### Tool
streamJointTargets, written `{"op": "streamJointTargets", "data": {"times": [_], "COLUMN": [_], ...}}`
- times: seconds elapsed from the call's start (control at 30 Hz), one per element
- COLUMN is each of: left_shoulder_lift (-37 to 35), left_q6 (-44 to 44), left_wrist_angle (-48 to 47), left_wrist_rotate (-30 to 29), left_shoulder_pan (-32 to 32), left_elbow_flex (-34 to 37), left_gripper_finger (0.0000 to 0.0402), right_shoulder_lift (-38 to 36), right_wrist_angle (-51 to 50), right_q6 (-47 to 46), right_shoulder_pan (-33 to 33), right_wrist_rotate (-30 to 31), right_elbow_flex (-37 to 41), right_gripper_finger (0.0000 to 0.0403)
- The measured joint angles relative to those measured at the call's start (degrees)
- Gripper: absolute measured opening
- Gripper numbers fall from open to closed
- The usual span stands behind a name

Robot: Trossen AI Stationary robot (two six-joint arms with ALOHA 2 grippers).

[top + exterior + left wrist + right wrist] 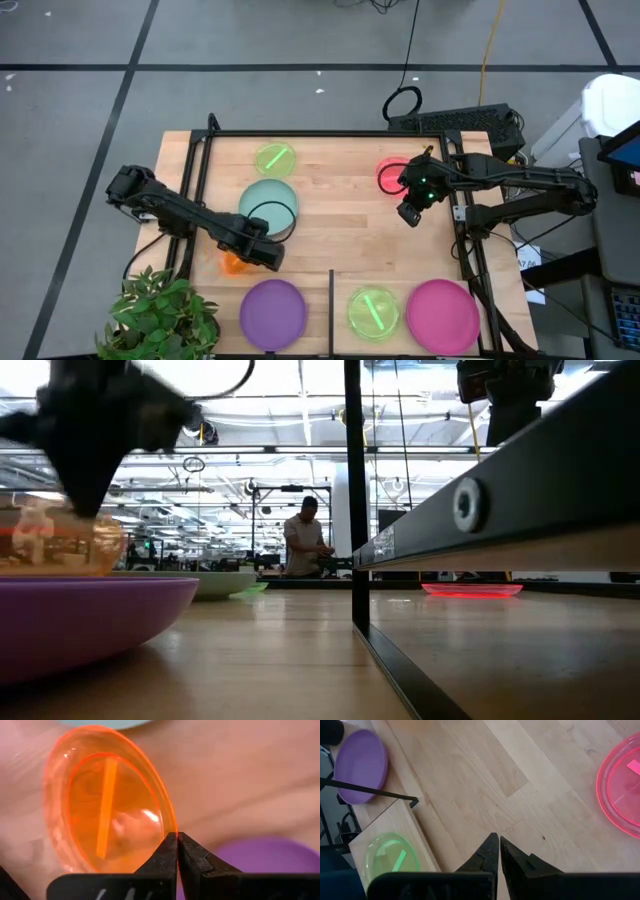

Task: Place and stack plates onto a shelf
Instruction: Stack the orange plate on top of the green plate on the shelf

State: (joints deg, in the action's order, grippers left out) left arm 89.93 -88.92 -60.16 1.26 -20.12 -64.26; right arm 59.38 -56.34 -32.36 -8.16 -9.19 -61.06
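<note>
left wrist view: left hand [177,836] pinched onto the thin rim of the glossy translucent orange plate [107,800].

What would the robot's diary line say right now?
left gripper: shut on orange plate rim | right gripper: shut, empty, above table near red-pink plate

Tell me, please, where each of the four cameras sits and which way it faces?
High: above the table, looking straight down; both arms show, left gripper by the orange plate.
Low: at tabletop height, looking level into the room past the purple plate; arms hang in from above.
Left wrist: on the left arm, facing the orange plate, its rim pinched by the shut fingers.
Right wrist: on the right arm, above bare wood beside the red plate; fingers shut, empty.
Shared: all four show the purple plate.
</note>
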Motion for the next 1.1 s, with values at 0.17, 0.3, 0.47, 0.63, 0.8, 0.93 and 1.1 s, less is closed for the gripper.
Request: {"op": "streamJointTargets", "data": {"times": [0.17,0.3,0.47,0.63,0.8,0.93,1.1], "left_shoulder_lift": [0.00,0.00,0.00,0.00,0.00,-0.02,0.00], "left_q6": [5.76,13.12,29.82,48.37,76.59,96.44,106.42], "left_wrist_angle": [-4.55,-5.78,-5.62,-5.60,-1.03,5.96,14.87], "left_wrist_rotate": [0.24,0.89,0.81,0.72,0.68,0.79,2.24], "left_shoulder_pan": [0.07,0.04,0.08,1.08,2.27,3.40,6.24], "left_elbow_flex": [-9.13,-15.47,-22.59,-27.34,-29.24,-30.32,-30.32], "left_gripper_finger": [0.0006,0.0006,0.0005,0.0005,0.0005,0.0005,0.0005], "right_shoulder_lift": [0.02,0.02,0.02,0.02,0.02,-1.10,-5.59], "right_wrist_angle": [0.00,0.01,0.65,0.80,0.75,0.82,0.22], "right_q6": [1.11,1.64,1.96,3.00,-0.55,-7.04,-14.63], "right_shoulder_pan": [0.00,0.00,0.00,0.00,0.00,0.02,0.02], "right_wrist_rotate": [0.09,0.11,0.11,0.25,0.28,0.01,0.48], "right_elbow_flex": [0.00,0.00,0.00,0.00,0.00,0.00,-0.01], "right_gripper_finger": [0.0004,0.0004,0.0004,0.0004,0.0004,0.0004,0.0004]}}
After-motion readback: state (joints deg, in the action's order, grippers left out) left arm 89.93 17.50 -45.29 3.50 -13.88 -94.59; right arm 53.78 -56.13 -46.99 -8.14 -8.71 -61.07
